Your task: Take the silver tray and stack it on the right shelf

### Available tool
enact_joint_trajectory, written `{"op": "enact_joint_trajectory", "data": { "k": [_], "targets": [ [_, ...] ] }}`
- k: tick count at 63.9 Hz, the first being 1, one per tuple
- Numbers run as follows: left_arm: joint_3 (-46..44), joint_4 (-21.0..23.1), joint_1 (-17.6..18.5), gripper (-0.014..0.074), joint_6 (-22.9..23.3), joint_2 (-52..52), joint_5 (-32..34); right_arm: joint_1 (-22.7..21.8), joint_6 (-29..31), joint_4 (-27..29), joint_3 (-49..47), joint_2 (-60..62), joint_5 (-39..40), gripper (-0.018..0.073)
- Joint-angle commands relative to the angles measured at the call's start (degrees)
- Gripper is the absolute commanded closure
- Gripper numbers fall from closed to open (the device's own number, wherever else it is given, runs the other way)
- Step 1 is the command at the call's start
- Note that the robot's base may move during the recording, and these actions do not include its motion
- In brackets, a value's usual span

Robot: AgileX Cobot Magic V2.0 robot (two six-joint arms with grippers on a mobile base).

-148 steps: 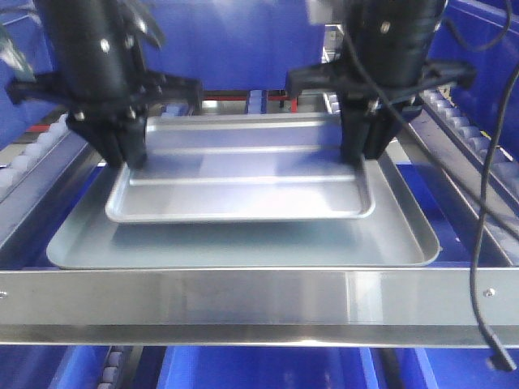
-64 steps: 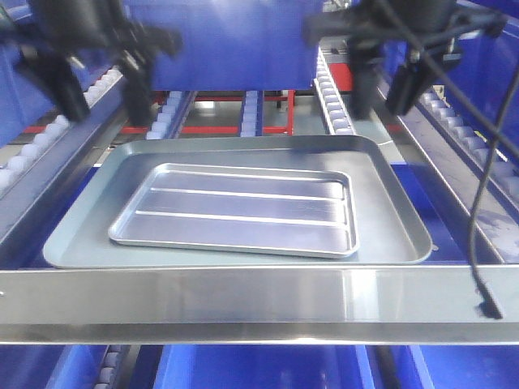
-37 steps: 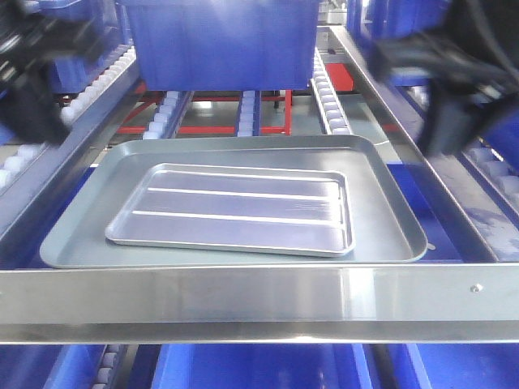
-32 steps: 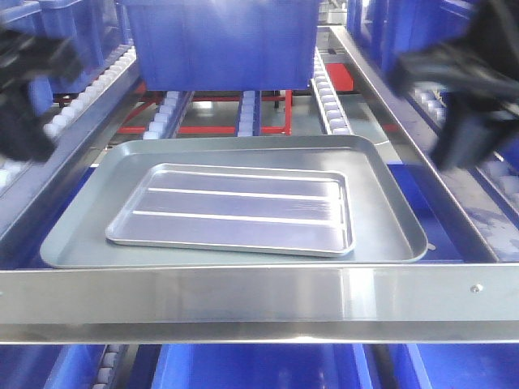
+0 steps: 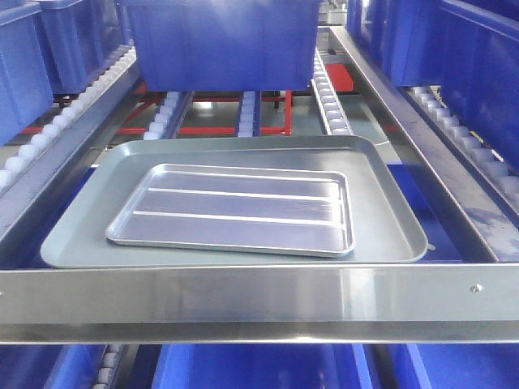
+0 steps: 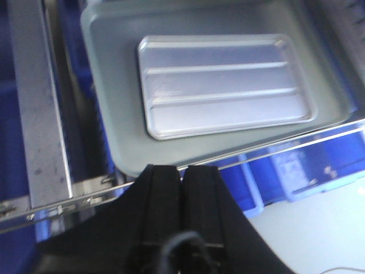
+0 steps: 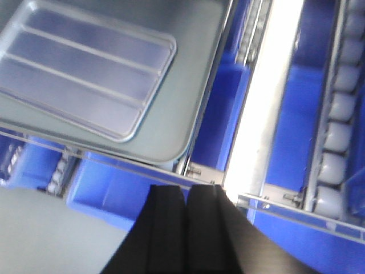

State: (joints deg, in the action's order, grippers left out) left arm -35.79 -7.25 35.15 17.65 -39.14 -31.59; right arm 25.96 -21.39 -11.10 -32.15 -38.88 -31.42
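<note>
The silver tray, shiny with two long ridges, lies flat inside a larger dull grey tray on the middle shelf, behind its wide steel front bar. Neither gripper shows in the front view. In the left wrist view, my left gripper is shut and empty, held above the front bar, back from the silver tray. My right gripper is also shut and empty, in front of the grey tray's right corner and clear of the silver tray.
A big blue bin stands on the rollers behind the trays. White roller lanes run along the left and right, with more blue bins on both sides. Blue bins sit under the front bar.
Both arms let go of the silver tray, rose, swung outward and left the front view. The silver tray settled on the grey tray and has stayed still since.
</note>
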Motion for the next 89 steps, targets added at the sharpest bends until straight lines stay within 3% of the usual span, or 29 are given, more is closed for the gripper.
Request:
{"op": "enact_joint_trajectory", "data": {
  "k": [1,9,22,73,81,89],
  "targets": [
    [-1.5,0.1,1.8,0.0691,0.0,5.4,1.0,-0.1,1.8,-1.9,-1.5,6.8,1.2,0.051],
    [-1.5,0.2,3.1,0.0691,0.0,12.2,-4.0,-0.1,6.8,-1.9,-1.5,17.7,-1.8,0.051],
    [-1.5,0.2,3.1,0.0691,0.0,18.7,-5.5,-0.1,7.4,-1.9,-1.5,27.2,-5.4,0.051],
    [-1.5,0.8,2.7,0.0691,-0.8,19.1,-5.3,-0.1,7.4,-1.9,-1.5,27.7,-5.4,0.051],
    [-0.2,4.2,-1.7,0.0691,-8.6,19.3,-3.5,-0.1,7.4,-1.9,-1.5,27.7,-5.4,0.051],
    [6.6,7.2,-10.1,0.0691,-13.7,21.9,8.6,-0.1,7.4,-1.9,-1.5,27.7,-5.4,0.051]
  ]
}}
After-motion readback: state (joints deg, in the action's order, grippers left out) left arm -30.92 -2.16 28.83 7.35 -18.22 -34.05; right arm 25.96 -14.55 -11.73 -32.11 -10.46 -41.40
